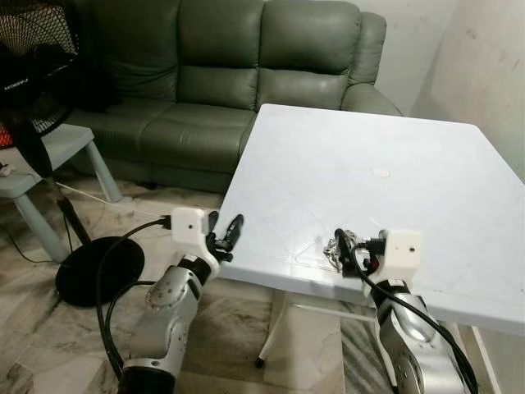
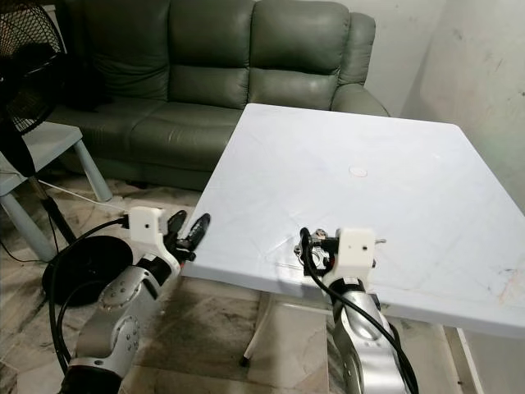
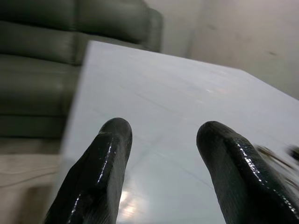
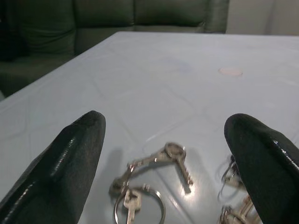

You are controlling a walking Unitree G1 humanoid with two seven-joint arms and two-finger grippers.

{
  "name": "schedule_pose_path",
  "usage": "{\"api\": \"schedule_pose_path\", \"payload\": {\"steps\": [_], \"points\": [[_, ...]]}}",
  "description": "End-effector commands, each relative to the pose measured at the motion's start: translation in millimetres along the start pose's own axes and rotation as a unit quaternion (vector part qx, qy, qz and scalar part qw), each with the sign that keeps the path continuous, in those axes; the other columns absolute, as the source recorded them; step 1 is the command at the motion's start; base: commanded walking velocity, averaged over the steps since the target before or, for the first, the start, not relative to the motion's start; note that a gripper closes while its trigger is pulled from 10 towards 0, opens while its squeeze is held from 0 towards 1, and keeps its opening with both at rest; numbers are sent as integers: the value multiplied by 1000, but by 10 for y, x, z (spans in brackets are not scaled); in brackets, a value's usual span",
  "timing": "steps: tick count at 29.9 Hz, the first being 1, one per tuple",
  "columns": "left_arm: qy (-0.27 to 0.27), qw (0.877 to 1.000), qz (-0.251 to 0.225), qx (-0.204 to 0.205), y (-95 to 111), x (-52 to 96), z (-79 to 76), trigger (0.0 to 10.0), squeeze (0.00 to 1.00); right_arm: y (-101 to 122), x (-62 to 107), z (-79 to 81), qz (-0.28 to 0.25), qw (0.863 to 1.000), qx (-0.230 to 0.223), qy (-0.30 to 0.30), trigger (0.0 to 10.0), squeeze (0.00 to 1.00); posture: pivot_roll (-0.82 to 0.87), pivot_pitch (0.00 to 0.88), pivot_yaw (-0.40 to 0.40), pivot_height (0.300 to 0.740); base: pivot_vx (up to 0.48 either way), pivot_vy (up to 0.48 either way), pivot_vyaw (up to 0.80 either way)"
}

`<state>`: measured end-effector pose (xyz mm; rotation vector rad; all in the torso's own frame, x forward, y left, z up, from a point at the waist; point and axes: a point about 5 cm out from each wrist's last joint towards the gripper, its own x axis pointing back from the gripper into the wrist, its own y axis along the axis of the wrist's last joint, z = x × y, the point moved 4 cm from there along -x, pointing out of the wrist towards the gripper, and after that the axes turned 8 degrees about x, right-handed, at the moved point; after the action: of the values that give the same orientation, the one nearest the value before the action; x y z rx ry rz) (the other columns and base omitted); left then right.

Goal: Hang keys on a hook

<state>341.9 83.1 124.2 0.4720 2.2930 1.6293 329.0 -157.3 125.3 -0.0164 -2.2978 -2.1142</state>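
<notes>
White plastic table (image 1: 394, 164): keys (image 4: 154, 179) lie near its front edge, ungrasped, between spread fingers of right gripper (image 4: 163, 158). Left gripper (image 3: 163, 154) open, empty. Second bunch possibly alongside. Hanging not begun.

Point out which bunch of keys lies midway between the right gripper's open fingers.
The bunch with the splayed keys and a ring, centred in the right gripper. The other bunch lies off to one side, against one finger.
</notes>
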Motion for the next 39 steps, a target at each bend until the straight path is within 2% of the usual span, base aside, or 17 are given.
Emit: {"api": "schedule_pose_path", "payload": {"steps": [1, 5, 17, 25, 39], "points": [[-21, 1000, 5, -13, 10, -1, -102, 10000, 0, 59, -23, -18, -1, 1000, 2, -14, 10000, 0, 16, 43, -37, 740, 0, 0, 0], [-42, 999, 17, -18, -22, 38, -215, 10000, 0, 94, -103, 31, 15, 999, 4, -38, 10000, 0, 24, 70, -38, 740, 0, 0, 0], [-61, 998, 32, -14, -31, 120, -358, 10000, 0, 107, -249, 166, 49, 995, -10, -90, 10000, 0, 32, 117, -31, 740, 0, 0, 0], [-71, 997, 41, -13, -38, 181, -417, 10000, 0, 97, -297, 148, 61, 991, -9, -122, 10000, 0, 44, 147, -26, 740, 0, 0, 0], [-61, 996, 58, -9, -76, 275, -409, 10000, 0, 41, -338, 76, 77, 984, 2, -163, 10000, 0, 59, 168, -24, 740, 0, 0, 0]]}}
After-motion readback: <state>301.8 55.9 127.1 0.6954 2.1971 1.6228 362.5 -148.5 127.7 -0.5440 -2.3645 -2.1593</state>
